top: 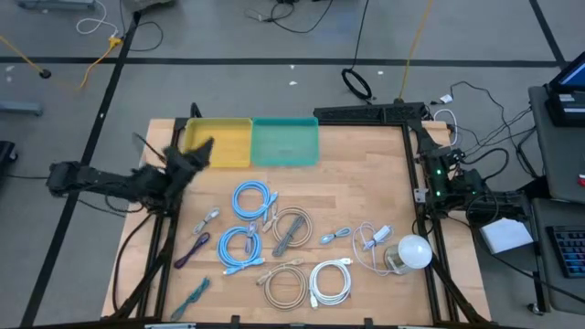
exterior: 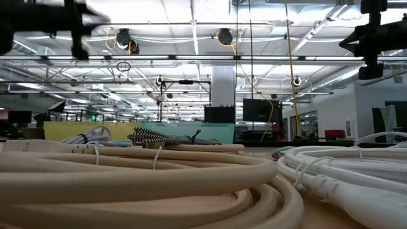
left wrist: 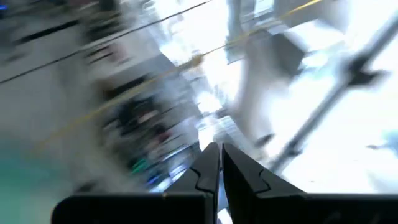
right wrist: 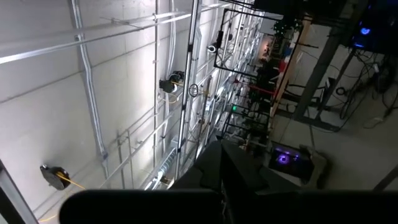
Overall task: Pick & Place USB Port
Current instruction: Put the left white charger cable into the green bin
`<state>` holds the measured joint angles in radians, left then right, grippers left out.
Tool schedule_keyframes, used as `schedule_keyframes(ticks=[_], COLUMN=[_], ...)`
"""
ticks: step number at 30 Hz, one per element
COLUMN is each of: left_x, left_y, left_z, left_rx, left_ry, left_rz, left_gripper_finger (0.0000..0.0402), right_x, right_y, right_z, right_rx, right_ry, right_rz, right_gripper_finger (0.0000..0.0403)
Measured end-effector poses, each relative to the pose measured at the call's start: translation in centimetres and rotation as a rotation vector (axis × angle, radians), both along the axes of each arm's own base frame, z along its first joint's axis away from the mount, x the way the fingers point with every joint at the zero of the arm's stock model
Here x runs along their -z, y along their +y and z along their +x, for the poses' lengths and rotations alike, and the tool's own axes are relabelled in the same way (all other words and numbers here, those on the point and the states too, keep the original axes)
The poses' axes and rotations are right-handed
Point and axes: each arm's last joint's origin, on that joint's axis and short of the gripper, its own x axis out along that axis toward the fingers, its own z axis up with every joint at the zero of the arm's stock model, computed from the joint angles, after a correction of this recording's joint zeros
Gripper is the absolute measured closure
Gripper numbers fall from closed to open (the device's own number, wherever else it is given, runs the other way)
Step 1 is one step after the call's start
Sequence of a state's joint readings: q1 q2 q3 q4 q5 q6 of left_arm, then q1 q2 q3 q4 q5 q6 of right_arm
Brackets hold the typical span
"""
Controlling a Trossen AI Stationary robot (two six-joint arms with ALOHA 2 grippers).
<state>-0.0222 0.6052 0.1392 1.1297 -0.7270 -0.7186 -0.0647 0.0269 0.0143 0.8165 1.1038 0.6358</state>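
The left gripper (top: 203,149), fingers closed and empty, hangs by the yellow tray (top: 219,143). The cables (top: 251,224) lie toward the table's front, nearer it than the closed right gripper (right wrist: 219,163), parked at the right edge.

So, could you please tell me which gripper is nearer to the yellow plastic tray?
Left. The left gripper, shut, hangs beside the yellow plastic tray at its left edge; the right gripper, also shut, waits far across the table's right side.

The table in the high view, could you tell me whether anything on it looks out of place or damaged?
Nothing stands out. The coiled cables lie loose but tied on the wooden table, and the yellow tray and green tray sit side by side at the far edge.
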Motion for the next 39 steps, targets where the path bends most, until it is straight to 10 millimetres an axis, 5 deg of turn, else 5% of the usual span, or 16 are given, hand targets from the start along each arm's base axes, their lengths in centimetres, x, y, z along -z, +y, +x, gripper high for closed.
schedule_keyframes(ticks=[3, 5, 11, 14, 20, 26, 32, 36, 39], left_x=[-4.8, -7.5, -11.3, -11.7, -9.8, -5.3, -1.8, -0.6, 0.3], left_y=[0.3, 0.5, 0.9, 0.7, -0.6, -3.2, -7.1, -9.0, -9.6], left_z=[0.3, 1.2, 2.8, 4.2, 7.9, 8.1, 4.4, -0.7, -2.7], left_rx=[0.012, 0.082, 0.326, 0.465, 0.854, 0.962, 0.913, 0.754, 0.756], left_ry=[-0.009, 0.151, 1.237, 1.545, 1.602, 1.998, 2.065, 1.758, 1.493], left_rz=[0.132, 0.177, 0.136, 0.159, 0.022, 0.009, -0.129, -0.324, -0.354], left_gripper_finger=[0.038, 0.038, 0.038, 0.038, 0.038, 0.0382, 0.0394, 0.0389, 0.0397], right_x=[0.0, 0.0, 0.0, -0.1, -0.1, -0.2, -0.3, -0.3, -0.3], right_y=[0.0, 0.0, 0.0, 0.0, 0.1, 0.2, 0.3, 0.3, 0.3], right_z=[0.0, 0.0, 0.0, 0.1, 0.2, 0.3, 0.4, 0.4, 0.5], right_rx=[-0.004, -0.005, -0.009, -0.027, -0.063, -0.11, -0.142, -0.163, -0.159], right_ry=[-0.004, -0.005, -0.003, -0.001, 0.004, 0.006, 0.001, -0.003, 0.018], right_rz=[-0.002, -0.002, -0.005, -0.024, -0.058, -0.104, -0.13, -0.146, -0.149], right_gripper_finger=[0.0403, 0.0403, 0.0403, 0.0403, 0.0403, 0.0403, 0.0403, 0.0403, 0.0403])
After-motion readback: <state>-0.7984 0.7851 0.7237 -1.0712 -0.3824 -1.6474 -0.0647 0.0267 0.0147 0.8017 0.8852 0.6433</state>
